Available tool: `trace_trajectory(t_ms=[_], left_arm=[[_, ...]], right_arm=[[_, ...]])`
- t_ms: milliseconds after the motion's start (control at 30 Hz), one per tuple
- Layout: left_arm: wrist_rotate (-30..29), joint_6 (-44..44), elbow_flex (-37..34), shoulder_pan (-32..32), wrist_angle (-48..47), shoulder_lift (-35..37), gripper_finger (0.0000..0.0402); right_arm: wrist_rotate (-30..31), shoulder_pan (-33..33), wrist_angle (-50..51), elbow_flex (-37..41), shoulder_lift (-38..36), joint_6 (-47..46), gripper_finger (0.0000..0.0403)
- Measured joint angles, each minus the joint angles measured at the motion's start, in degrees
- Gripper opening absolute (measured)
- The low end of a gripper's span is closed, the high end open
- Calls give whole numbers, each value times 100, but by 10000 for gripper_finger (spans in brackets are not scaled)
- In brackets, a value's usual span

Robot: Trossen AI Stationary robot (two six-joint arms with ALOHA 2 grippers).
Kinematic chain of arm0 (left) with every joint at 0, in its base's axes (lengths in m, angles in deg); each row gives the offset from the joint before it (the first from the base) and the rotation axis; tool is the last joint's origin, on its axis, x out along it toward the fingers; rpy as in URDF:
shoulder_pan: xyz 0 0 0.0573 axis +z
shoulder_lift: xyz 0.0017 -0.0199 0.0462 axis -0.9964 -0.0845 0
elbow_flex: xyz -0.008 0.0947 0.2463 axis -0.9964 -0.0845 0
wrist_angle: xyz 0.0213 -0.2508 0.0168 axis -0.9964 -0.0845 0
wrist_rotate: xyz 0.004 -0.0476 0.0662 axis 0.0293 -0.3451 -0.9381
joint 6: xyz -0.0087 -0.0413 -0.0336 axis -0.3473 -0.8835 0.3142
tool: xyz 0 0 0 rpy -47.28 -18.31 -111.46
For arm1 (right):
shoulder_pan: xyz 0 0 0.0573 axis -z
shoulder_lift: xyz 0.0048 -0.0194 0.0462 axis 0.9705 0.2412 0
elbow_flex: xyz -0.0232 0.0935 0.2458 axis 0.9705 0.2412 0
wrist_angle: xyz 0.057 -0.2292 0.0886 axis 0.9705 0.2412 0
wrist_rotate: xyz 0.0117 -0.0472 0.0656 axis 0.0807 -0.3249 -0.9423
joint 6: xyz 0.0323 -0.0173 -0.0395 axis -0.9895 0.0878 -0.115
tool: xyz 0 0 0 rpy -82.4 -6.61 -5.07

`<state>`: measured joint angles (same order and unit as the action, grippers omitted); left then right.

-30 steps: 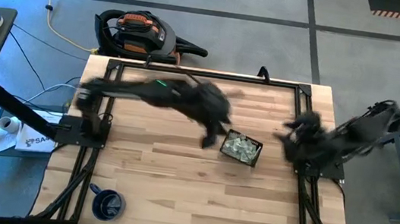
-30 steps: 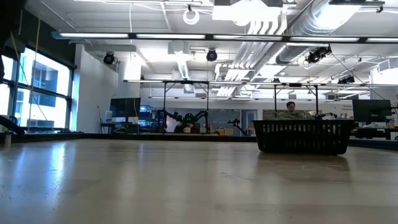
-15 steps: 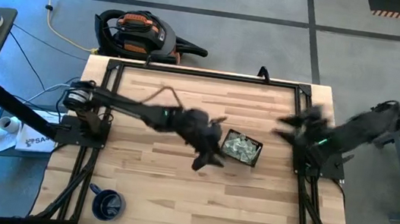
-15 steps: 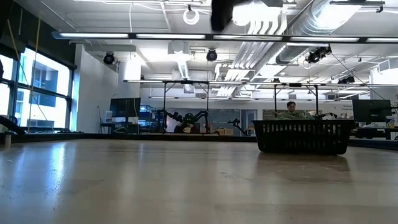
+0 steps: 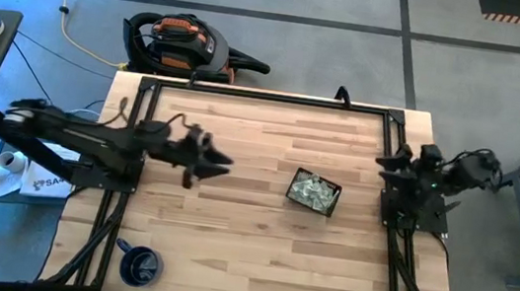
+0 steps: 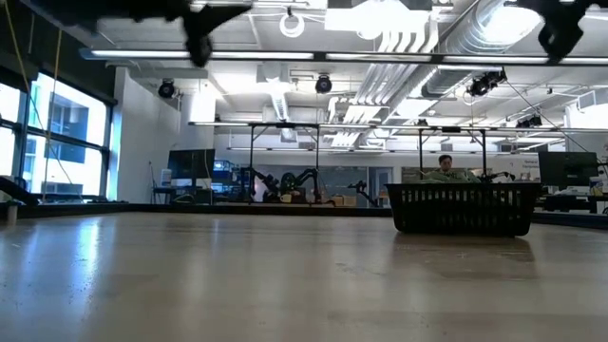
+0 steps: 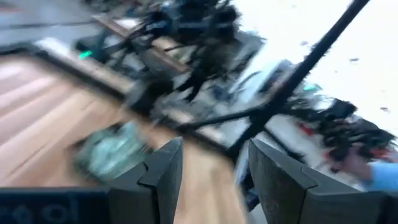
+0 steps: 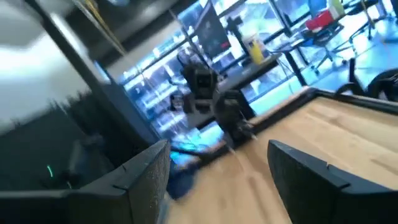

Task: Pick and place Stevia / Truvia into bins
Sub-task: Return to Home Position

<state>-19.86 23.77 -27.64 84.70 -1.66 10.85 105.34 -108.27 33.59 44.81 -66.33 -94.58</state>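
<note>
The black bin (image 5: 314,192) stands on the wooden table right of the middle. Pale green and white Stevia sachets (image 5: 310,189) lie heaped inside it. In the low view its mesh wall (image 6: 463,209) hides them, and in the left wrist view the bin (image 7: 112,149) is a blur. My left gripper (image 5: 206,162) hangs open over the table's left half, pointing level toward the bin with nothing between its fingers (image 7: 163,177). My right gripper (image 5: 389,162) is open too, drawn back at the table's right edge, and nothing is between its fingers (image 8: 146,177).
A dark blue mug (image 5: 139,265) stands near the front left corner. Black frame rails (image 5: 266,97) run along the table's far, left and right sides. Bare wood lies between the bin and my left gripper. A vacuum cleaner (image 5: 178,44) sits on the floor beyond the far edge.
My left gripper has drawn away from beside the bin toward the table's left edge, sinking and tipping from pointing down to level. My right arm has folded back toward the right edge, and its gripper has tipped up to level as well. The bin has stayed put.
</note>
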Motion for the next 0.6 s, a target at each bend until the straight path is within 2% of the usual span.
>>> trace_trajectory(t_ms=[33,133,267,400,500,600], left_arm=[[-147,-3,-244,-26,-235,369,216],[-556,99,-885,-205,-626,1486,216],[-709,139,-1576,-248,-1275,2959,216],[-833,-175,-2143,-215,-2330,4178,216],[-845,-199,-2347,-218,-3163,4934,216],[-830,-201,-2421,-218,-4277,5430,216]], right_arm=[[-19,-2,75,181,-204,191,259],[311,12,330,310,-123,484,259],[887,39,661,511,-84,15,259],[793,35,609,896,-201,-687,259],[775,41,926,1128,-133,-1574,259],[265,35,1404,1343,-126,-1822,259]])
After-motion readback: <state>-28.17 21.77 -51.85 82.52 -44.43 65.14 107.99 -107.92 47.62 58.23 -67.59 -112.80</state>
